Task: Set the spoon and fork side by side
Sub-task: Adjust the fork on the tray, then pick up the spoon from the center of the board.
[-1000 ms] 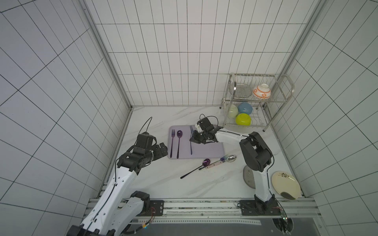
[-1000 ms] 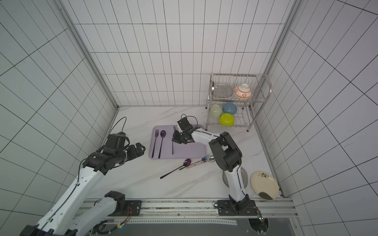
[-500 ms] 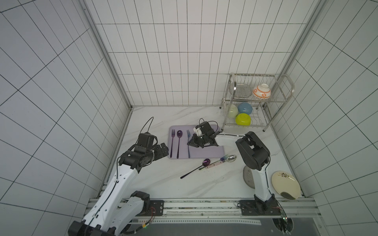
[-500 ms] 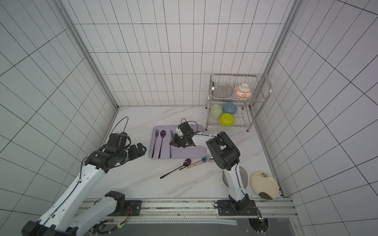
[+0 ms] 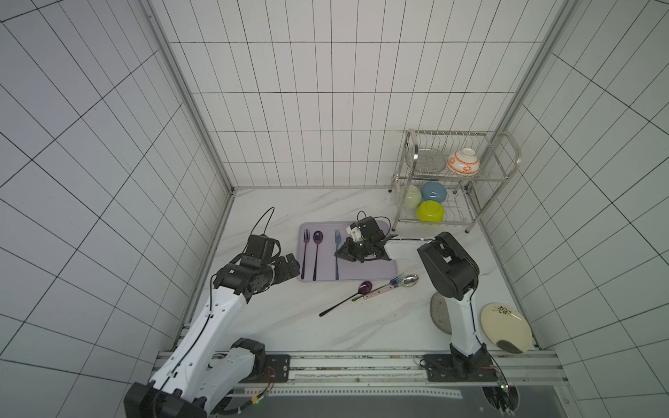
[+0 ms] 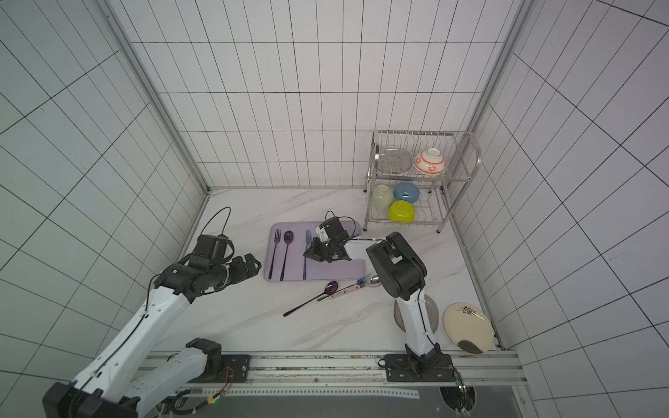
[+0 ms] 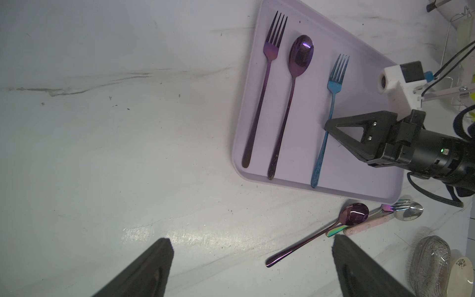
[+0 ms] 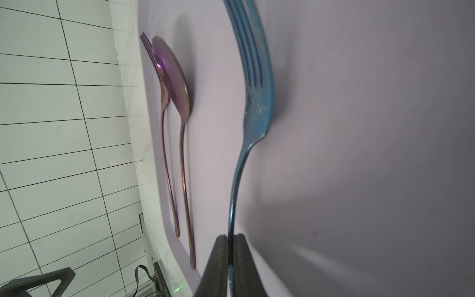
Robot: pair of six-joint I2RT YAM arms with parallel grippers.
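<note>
Tray: a lavender tray [image 5: 362, 269] [image 6: 336, 269] lies on the marble countertop [image 5: 289, 336] between the two arms.
Purple fork: the purple fork [image 5: 306, 253] [image 7: 262, 102] lies flat at the tray's edge nearest the left arm, tines toward the back wall.
Purple spoon: the purple spoon [image 5: 317, 253] [image 7: 288, 108] lies just beside the purple fork and parallel to it, bowl toward the back wall. Seen from the left wrist, a narrow strip of tray shows between them.
Blue fork: the blue fork [image 5: 337, 239] [image 6: 305, 269] [image 8: 254, 108] lies on the tray on the spoon's other side, parallel but with a wider gap, its head resting on the tray surface.
Right gripper: the right gripper [image 5: 338, 255] [image 7: 327, 127] [image 8: 232, 236] sits low over the tray at the blue fork's handle. In the right wrist view its pads [image 8: 221, 246] stand narrow, with the handle pinched between them.
Left gripper: the left gripper [image 5: 291, 266] [image 6: 251, 264] [image 7: 252, 241] hangs over bare countertop just beside the tray, fingers spread wide and holding nothing.
Loose cutlery: a small purple spoon [image 5: 344, 302], an iridescent fork [image 5: 394, 280] and a silver spoon [image 5: 411, 280] lie bunched on the countertop, in front of the tray.
Rack: a wire dish rack [image 5: 485, 177] in the back corner holds several bowls.
Plate: a cream plate [image 5: 505, 327] lies beside the right arm's base.
</note>
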